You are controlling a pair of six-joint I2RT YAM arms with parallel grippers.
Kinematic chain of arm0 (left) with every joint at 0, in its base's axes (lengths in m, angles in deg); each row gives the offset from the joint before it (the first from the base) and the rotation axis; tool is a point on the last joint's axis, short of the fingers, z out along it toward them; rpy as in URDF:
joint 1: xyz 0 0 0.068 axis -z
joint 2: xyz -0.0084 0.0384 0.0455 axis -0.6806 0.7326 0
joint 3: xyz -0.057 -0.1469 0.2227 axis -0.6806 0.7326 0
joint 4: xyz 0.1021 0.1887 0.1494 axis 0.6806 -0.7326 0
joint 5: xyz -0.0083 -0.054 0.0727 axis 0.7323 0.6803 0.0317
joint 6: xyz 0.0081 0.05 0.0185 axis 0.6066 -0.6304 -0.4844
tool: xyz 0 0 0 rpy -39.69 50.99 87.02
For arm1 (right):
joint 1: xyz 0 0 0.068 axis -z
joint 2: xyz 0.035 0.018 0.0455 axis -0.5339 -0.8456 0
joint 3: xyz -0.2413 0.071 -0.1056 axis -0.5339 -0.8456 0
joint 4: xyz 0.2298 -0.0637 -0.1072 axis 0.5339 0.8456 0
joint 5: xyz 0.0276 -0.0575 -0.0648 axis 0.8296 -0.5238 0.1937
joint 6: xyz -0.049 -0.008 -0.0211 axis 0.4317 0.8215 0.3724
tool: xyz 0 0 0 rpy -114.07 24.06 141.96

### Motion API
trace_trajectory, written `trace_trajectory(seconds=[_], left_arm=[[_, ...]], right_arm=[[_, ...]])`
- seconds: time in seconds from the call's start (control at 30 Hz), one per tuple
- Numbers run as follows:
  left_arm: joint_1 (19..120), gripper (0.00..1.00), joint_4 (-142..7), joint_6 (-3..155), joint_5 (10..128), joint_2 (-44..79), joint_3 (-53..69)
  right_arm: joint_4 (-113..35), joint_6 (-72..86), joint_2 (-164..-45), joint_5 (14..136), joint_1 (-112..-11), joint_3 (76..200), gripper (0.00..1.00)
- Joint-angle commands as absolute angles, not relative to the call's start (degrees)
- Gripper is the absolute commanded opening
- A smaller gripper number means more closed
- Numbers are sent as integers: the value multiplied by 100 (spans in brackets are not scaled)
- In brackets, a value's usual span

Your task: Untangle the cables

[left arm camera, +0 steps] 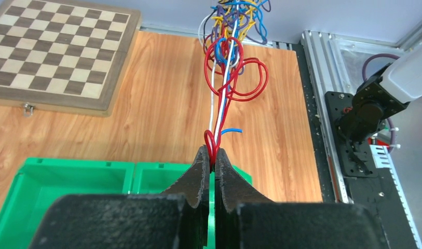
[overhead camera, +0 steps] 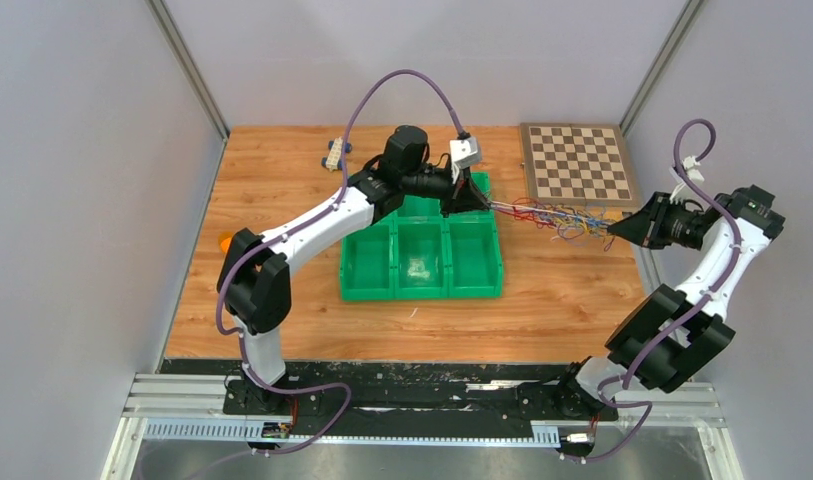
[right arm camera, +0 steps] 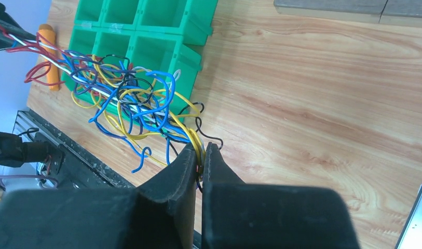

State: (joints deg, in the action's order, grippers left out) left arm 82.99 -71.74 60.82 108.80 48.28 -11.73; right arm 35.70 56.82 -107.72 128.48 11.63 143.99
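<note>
While the cables (overhead camera: 560, 218) are hanging knotted above the table's (overhead camera: 567, 305) right edge, the left gripper (overhead camera: 485, 204) is pinching red strands, the right gripper (overhead camera: 614, 230) yellow ones. No wire is lying separated; untangling is barely beginning.

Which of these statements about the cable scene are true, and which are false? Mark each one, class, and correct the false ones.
1. The left tool is shut on the cables. True.
2. The right tool is open and holds nothing. False: it is shut on the other end of the bundle.
3. The cables lie inside the green bin. False: they are strung between the two tools, past the bin's far right corner.
4. The chessboard sits at the far right corner of the table. True.
5. All the cables are one colour. False: red, blue, yellow, white and black ones show.
</note>
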Motion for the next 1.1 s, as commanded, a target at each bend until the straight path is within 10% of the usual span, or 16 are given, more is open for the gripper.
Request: trace_trajectory(seconds=[0.0,0.37,0.7,0.77,0.9,1.07], left_arm=[[7963,0,-7409,6425,10779,4269,-1217],[7191,0,-7335,6799,10690,3647,-1542],[7173,0,-7013,7404,11001,3590,-1995],[7183,0,-7009,7464,11037,3640,-2058],[7365,0,-7108,7381,11141,3735,-2139],[7795,0,-7114,7271,11309,3979,-2349]], right_arm=[[2307,6319,-10782,11529,1506,14326,0],[1301,6709,-11162,9960,1838,13616,0],[2794,7010,-10965,11702,1364,14166,0],[3073,6932,-10789,12264,1148,14384,21],[3542,6542,-10495,13364,385,15082,99],[1959,4822,-9912,13946,-926,15207,100]])
